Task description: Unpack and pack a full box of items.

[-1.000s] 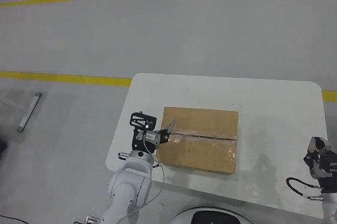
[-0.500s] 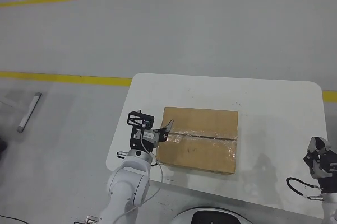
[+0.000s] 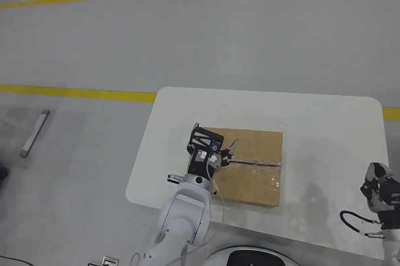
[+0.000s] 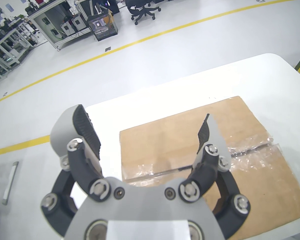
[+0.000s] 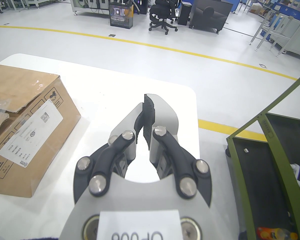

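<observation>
Cardboard is what the closed box (image 3: pixel 253 174) (image 4: pixel 165 136) (image 5: pixel 17 83) is made of, and it is seen lying flat on the white table (image 3: pixel 319 120) (image 4: pixel 165 91) (image 5: pixel 115 81), with bare tabletop left on every side of it. The seam between its top flaps is covered by a strip of clear tape (image 3: pixel 253 161) (image 4: pixel 252 151), crinkled in places, and a white label (image 5: pixel 30 133) is stuck on the end of the box that faces the right arm. The left gripper (image 3: pixel 230 150) (image 4: pixel 143 114) is held above the box, over the end opposite the labelled one and close to the taped seam; its fingers are spread wide and nothing is held between them. In the left wrist view one finger (image 4: pixel 86 128) is seen against the tabletop just past the box edge, and the other is seen against the box top. Whether the box is touched cannot be told. The right gripper (image 5: pixel 146 111) is kept well apart from the box, beyond its labelled end, above the bare tabletop; its fingers are drawn together to a narrow slit and nothing is gripped. Farther from the box on that side, off the table, a green cart (image 5: pixel 265 151) is seen. On the floor beyond the box a yellow line (image 3: pixel 66 92) is painted, and a short grey bar (image 3: pixel 34 133) (image 4: pixel 10 181) is left lying on the floor on the left arm's side of the box.
</observation>
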